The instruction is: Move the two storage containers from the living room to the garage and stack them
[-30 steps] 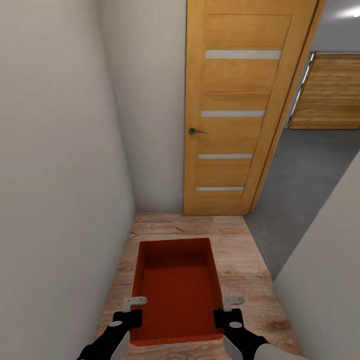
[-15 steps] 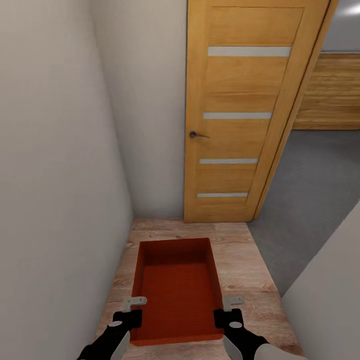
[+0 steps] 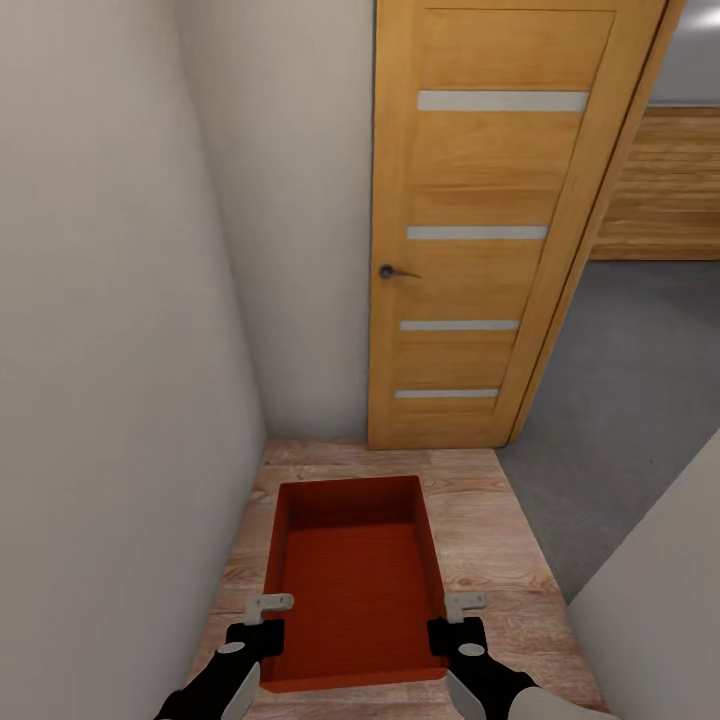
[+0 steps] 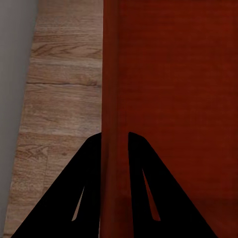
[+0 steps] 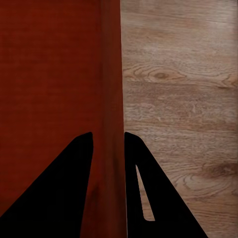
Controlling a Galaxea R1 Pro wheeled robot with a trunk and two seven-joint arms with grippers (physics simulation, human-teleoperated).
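Observation:
One orange-red storage container [image 3: 355, 580] hangs level just above the wood-plank floor, lidless and empty. My left gripper [image 3: 268, 625] is shut on its left wall and my right gripper [image 3: 452, 622] is shut on its right wall, both near the end closest to me. In the left wrist view, the gripper [image 4: 115, 136] straddles the container wall [image 4: 110, 74]. In the right wrist view, the gripper [image 5: 108, 135] pinches the opposite wall [image 5: 111, 74]. Beyond the doorway ahead on the right lies the garage's dark grey floor [image 3: 630, 400].
I stand in a narrow hallway with a pale wall [image 3: 100, 350] close on my left and a wall corner [image 3: 670, 600] at the lower right. An open wooden door [image 3: 480, 230] with a dark handle [image 3: 387, 271] stands ahead. A wood-slat panel [image 3: 660, 180] shows far beyond.
The whole view has crept forward and a little right, so the door looks slightly larger. The container sits the same in both grippers.

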